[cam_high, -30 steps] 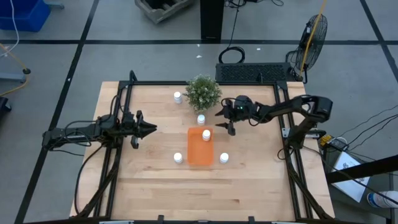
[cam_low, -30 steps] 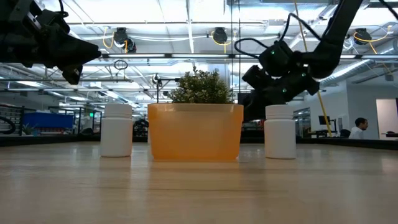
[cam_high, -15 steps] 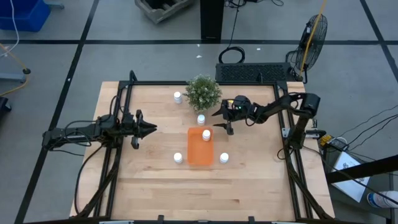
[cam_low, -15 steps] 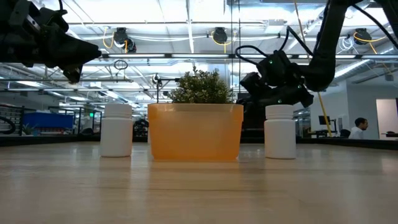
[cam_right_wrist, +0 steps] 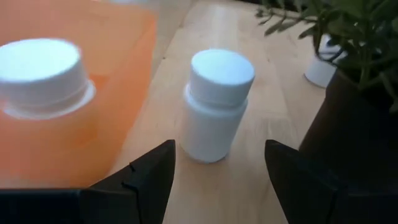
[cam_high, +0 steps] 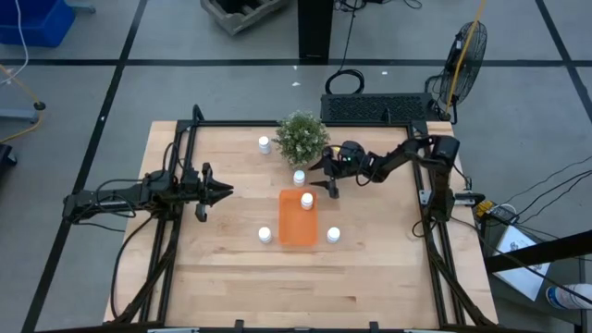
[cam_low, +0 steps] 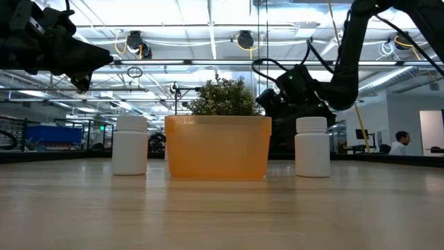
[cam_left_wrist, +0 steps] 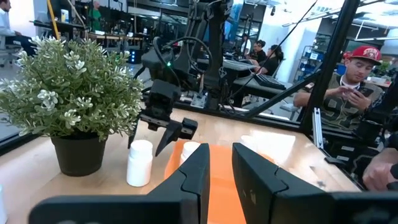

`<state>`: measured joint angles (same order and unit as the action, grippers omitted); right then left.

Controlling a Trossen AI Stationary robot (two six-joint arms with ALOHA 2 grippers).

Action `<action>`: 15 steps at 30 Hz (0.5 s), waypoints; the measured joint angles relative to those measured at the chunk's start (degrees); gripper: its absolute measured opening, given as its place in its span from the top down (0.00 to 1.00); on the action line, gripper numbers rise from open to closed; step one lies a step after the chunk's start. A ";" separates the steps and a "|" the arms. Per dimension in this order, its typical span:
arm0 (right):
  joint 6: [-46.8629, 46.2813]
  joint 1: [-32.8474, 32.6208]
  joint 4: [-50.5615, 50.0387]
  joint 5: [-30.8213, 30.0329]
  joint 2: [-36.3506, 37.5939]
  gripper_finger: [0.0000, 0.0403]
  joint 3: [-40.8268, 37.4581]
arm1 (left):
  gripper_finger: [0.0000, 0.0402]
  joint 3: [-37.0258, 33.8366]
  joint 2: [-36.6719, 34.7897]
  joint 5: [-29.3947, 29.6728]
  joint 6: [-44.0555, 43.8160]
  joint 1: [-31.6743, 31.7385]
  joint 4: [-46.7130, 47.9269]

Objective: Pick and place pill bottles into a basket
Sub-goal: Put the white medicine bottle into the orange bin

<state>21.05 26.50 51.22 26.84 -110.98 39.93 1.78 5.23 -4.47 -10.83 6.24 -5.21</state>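
Observation:
The orange tray lies mid-table with one white pill bottle standing in its far end. Another bottle stands on the table just beyond that end, and shows large in the right wrist view. My right gripper is open, just right of this bottle and pointing at it; its fingers touch nothing. Two bottles stand either side of the tray's near end, and one stands left of the plant. My left gripper is part open and empty, left of the tray.
A bushy green potted plant stands at the far middle, close behind my right gripper and the bottle it faces. Dark frame rails run along the table's left and right sides. People show beyond the table in the left wrist view.
My right gripper has moved toward the table's left, closer to the bottle beyond the tray's far end, staying open. Its arm has stretched out behind it. The bottles and the tray have not moved.

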 joint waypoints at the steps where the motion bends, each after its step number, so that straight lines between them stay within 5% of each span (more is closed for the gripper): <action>1: -0.04 0.02 0.10 0.01 -0.35 0.40 0.08 | 0.82 0.01 0.02 0.00 0.02 0.00 0.00; 15: -0.21 -0.45 -0.89 -0.61 -1.68 0.30 0.21 | 0.82 0.01 0.00 -0.02 0.81 0.00 -0.68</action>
<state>20.84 26.05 50.32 26.24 -112.66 40.14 1.78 5.23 -4.49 -10.02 6.24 -5.89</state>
